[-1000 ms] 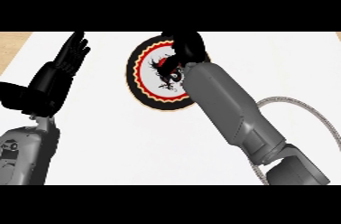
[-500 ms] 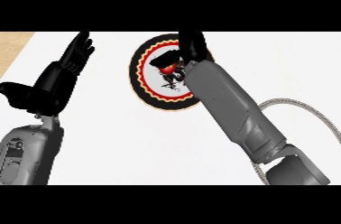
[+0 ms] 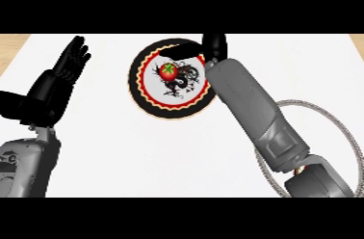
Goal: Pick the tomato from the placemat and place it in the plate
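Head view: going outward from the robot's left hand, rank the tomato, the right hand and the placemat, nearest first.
From the left hand:
1. tomato, on the plate, mid-view.
2. right hand, at the plate's far rim.
3. placemat, at the far right.

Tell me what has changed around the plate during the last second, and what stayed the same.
The right hand drew back from over the middle of the plate toward its far rim, letting go of the tomato, which now lies uncovered on the plate. The plate did not move; the left hand stayed open, resting at the view's left.
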